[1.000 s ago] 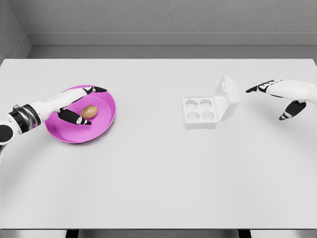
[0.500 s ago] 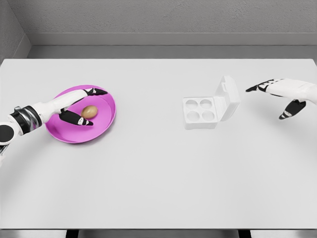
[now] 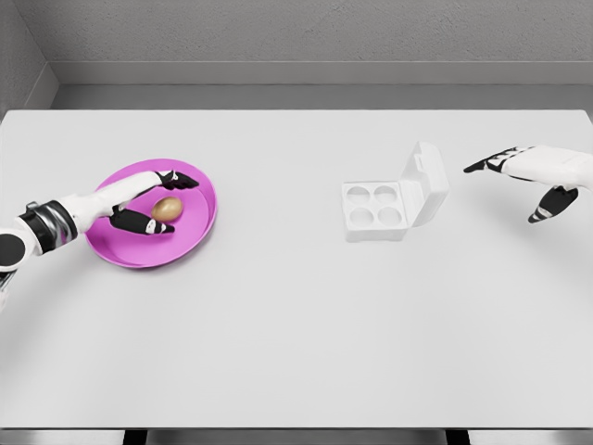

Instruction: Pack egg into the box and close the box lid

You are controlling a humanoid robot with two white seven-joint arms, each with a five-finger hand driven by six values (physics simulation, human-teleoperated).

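Reaching over the pink plate (image 3: 199, 227), left hand (image 3: 139, 204) brackets the egg (image 3: 167, 208), fingers (image 3: 181, 180) apart, not clamped. Box (image 3: 374, 210), lid up, at egg's 3 o'clock. Right hand (image 3: 533, 176) at the box's 3 o'clock, fingers spread, above the table (image 3: 296, 324).

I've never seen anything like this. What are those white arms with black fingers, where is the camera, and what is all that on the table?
This is a simulated humanoid robot, seen from a camera on its head, looking down on a white table. The arms are its own. Its left hand reaches over a round magenta plate, fingers spread around a brown egg without visibly gripping it. Its right hand hovers open at the right edge, holding nothing. Between them sits a small white four-cup egg box, cups empty, its hinged lid standing open.
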